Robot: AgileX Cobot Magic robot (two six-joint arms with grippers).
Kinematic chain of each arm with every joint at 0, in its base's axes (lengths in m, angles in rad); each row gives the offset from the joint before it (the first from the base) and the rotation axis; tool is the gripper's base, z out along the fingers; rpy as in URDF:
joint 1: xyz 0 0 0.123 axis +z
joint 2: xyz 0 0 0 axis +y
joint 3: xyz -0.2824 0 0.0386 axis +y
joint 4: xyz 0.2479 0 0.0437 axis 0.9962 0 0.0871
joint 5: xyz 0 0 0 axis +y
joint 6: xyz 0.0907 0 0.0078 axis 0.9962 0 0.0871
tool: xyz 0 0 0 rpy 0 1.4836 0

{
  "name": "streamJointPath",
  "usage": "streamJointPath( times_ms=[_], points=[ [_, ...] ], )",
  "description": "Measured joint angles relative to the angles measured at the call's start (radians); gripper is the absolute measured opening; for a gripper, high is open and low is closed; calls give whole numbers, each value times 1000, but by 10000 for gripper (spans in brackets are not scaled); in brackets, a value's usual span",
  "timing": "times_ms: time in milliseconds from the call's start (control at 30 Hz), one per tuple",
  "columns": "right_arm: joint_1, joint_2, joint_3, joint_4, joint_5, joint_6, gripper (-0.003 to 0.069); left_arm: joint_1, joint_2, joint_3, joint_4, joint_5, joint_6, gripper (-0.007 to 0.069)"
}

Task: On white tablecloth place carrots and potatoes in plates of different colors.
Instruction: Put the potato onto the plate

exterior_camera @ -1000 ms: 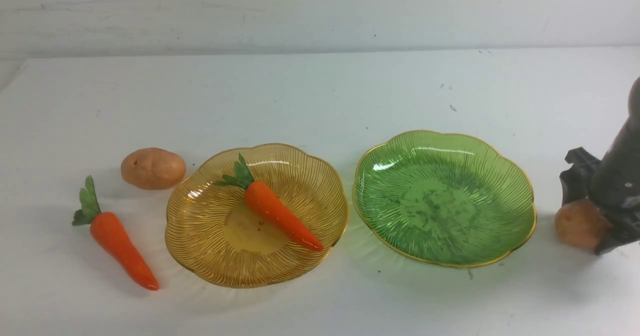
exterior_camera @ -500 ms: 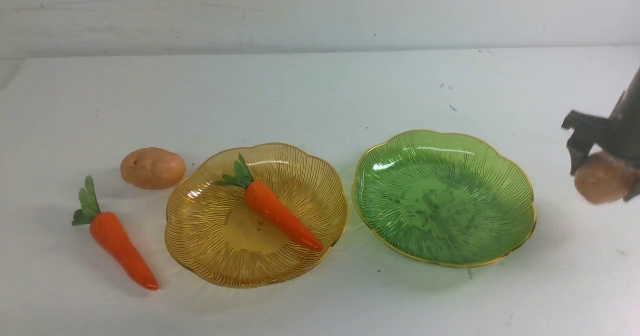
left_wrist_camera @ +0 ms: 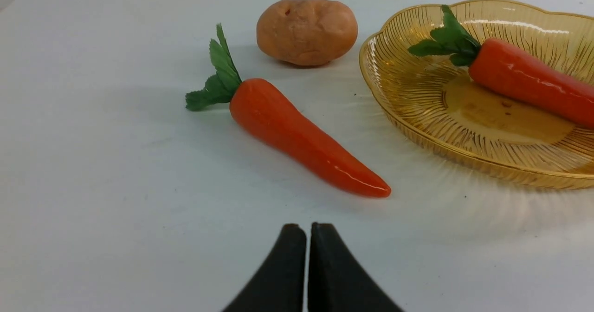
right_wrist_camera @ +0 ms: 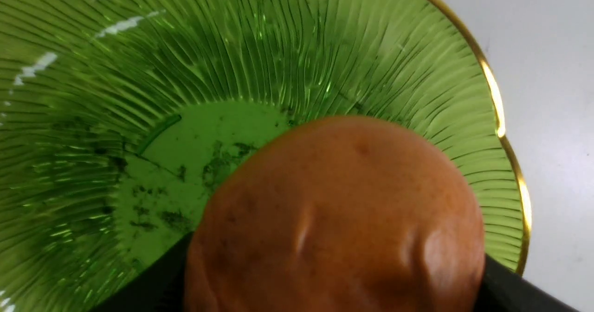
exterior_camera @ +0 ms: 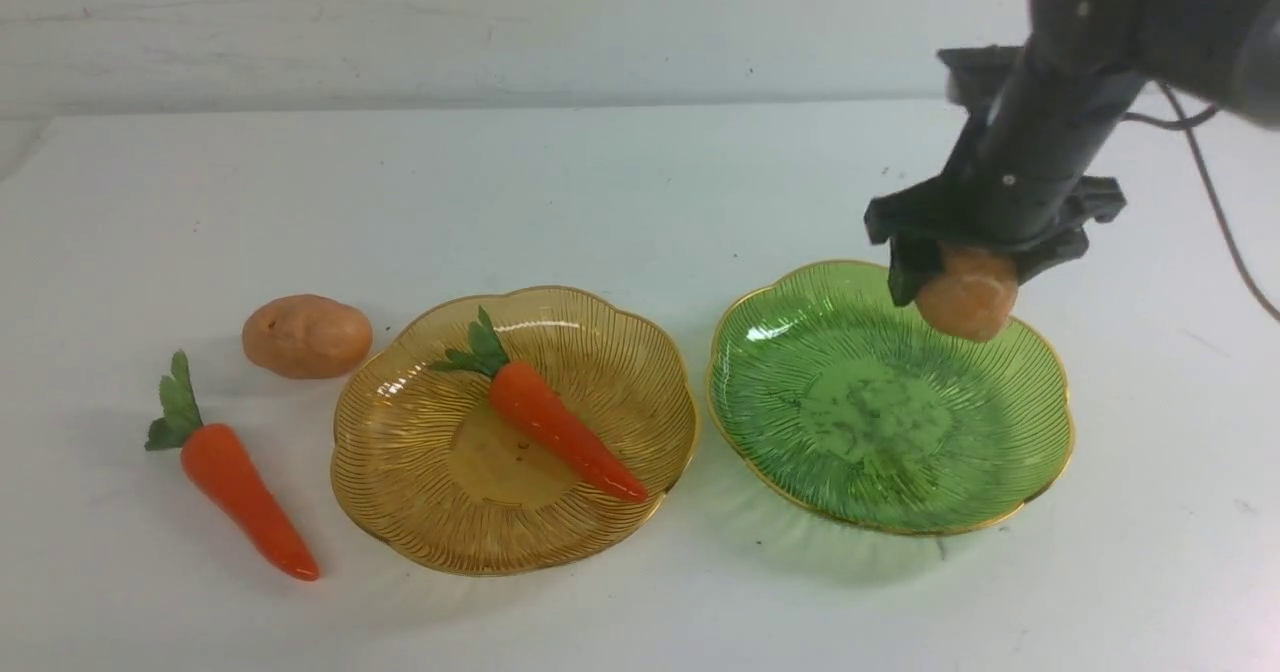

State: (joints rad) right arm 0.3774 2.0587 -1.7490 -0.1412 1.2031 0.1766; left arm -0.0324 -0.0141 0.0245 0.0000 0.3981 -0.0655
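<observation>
right pincer (exterior_camera: 965,270), clamped on tan lumpy toy potato (exterior_camera: 968,304), now hangs over far right side of green ribbed plastic plate (exterior_camera: 850,422)
one second back: low at white tablecloth (exterior_camera: 600,182), right of that plate, potato on cloth
lift and carry done; release into green likely next
left pincer (left_wrist_camera: 307,242) together, empty
second tan potato (exterior_camera: 306,336) and orange toy carrot (exterior_camera: 240,492) unmoved on cloth; other carrot (exterior_camera: 560,432) in amber ribbed plate (exterior_camera: 420,522)

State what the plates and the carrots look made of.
Amber plate and green plate: probably translucent plastic, possibly glass; ribbed, glossy, gold-edged rims. Left carrot and plated carrot: shiny moulded bodies, likely plastic; matte green tops look like fabric.
</observation>
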Motion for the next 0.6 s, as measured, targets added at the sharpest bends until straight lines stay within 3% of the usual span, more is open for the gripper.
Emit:
streamJointPath(
  times_ms=[233,467,600],
  points=[
    [52,83,0,-62,11,0,547,0,0,0,5,0,0,-3],
    [58,124,0,-125,16,32,673,0,0,0,0,0,0,-3],
    [58,124,-15,-181,17,38,689,0,0,0,5,0,0,-3]
  ],
)
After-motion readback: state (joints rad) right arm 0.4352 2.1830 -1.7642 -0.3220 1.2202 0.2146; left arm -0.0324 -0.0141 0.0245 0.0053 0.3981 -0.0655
